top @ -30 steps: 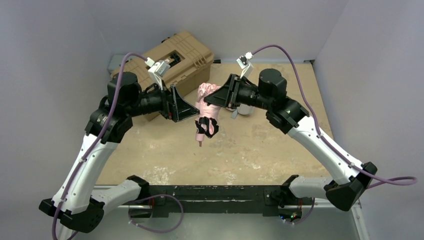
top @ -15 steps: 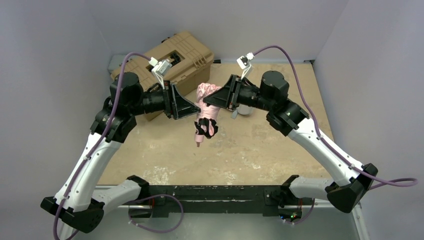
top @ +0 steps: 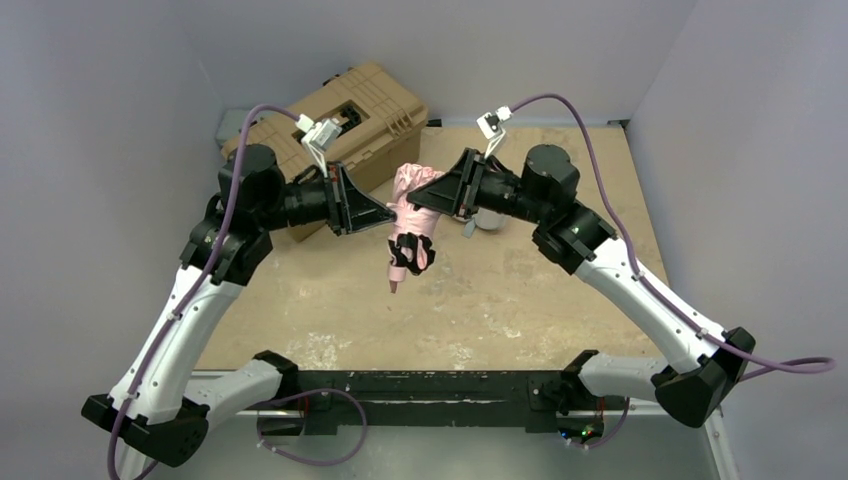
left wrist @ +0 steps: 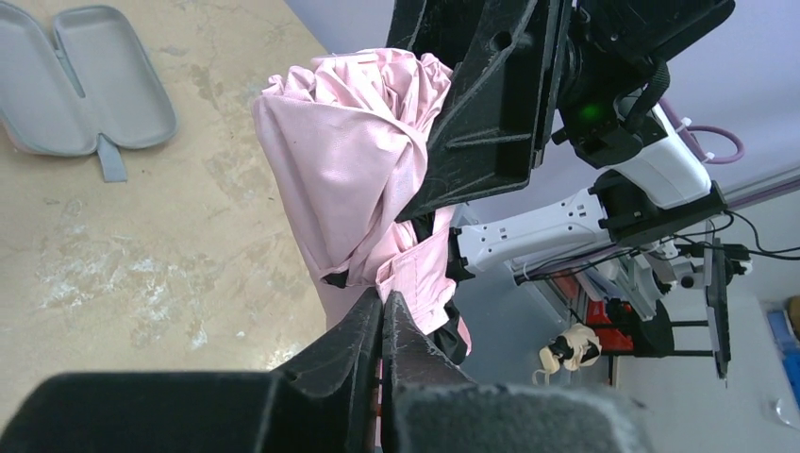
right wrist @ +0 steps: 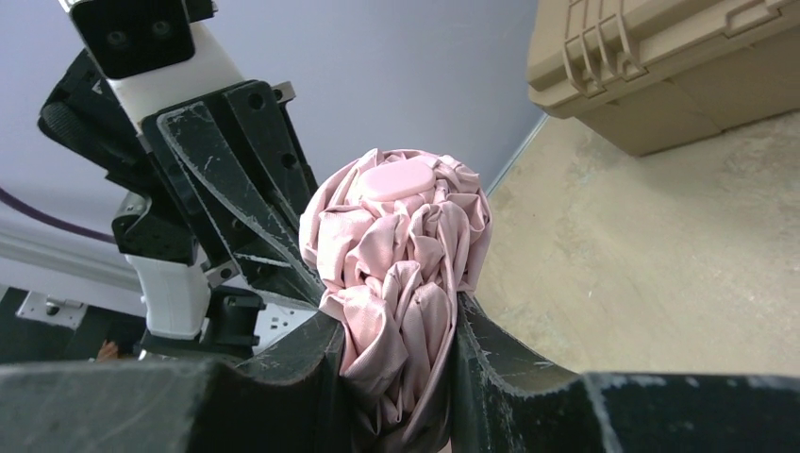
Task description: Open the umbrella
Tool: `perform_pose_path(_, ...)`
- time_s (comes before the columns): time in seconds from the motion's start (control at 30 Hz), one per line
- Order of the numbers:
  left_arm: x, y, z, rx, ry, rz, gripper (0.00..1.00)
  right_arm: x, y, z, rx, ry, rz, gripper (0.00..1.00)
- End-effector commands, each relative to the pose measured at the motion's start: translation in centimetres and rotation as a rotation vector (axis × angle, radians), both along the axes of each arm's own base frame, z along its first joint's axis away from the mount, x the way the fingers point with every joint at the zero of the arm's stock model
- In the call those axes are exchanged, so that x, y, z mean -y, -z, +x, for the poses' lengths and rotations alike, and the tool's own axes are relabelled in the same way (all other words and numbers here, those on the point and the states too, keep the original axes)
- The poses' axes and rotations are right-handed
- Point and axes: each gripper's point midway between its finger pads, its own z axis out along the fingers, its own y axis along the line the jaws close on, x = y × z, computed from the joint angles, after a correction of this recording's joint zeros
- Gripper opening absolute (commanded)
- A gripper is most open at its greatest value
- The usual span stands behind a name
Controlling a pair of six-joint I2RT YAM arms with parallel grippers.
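The folded pale pink umbrella [top: 410,215] hangs above the table between both arms, its cap [right wrist: 396,179] up and its small handle [top: 394,286] pointing down. My right gripper [top: 415,205] is shut on the bunched fabric [right wrist: 401,245] near the top; in the right wrist view a finger presses each side of it. From the left, my left gripper [top: 392,220] meets the umbrella's middle. The left wrist view shows its jaws [left wrist: 382,300] pressed together with the pink closing strap [left wrist: 425,278] running into the tips. The shaft is hidden inside the fabric.
A tan hard-shell toolbox [top: 350,110] stands at the back left, close behind the left arm. An open grey zip case [left wrist: 85,75] lies on the table behind the umbrella, under the right gripper. The sandy tabletop [top: 480,300] ends at grey walls on three sides.
My left gripper has stayed beside the umbrella and gone from open to shut at its strap. The umbrella and right gripper have shifted only slightly.
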Motion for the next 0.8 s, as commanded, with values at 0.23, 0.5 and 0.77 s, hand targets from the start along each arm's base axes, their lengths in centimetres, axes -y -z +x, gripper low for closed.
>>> perform_pose_path(0.23,-0.2,-1.4,1.1,0.117,-0.12,0.161,0.0,2.2,3.2,4.2,-0.124,0.295,-0.295,0.0)
perform_pose_path(0.5,0.0,-2.3,1.4,0.203,-0.176,0.303,0.66,3.1,7.1,5.1,-0.242,0.379,-0.465,0.0)
perform_pose_path(0.77,-3.4,0.6,2.3,0.141,-0.254,0.357,0.98,1.7,3.0,3.1,-0.11,0.256,-0.274,0.0)
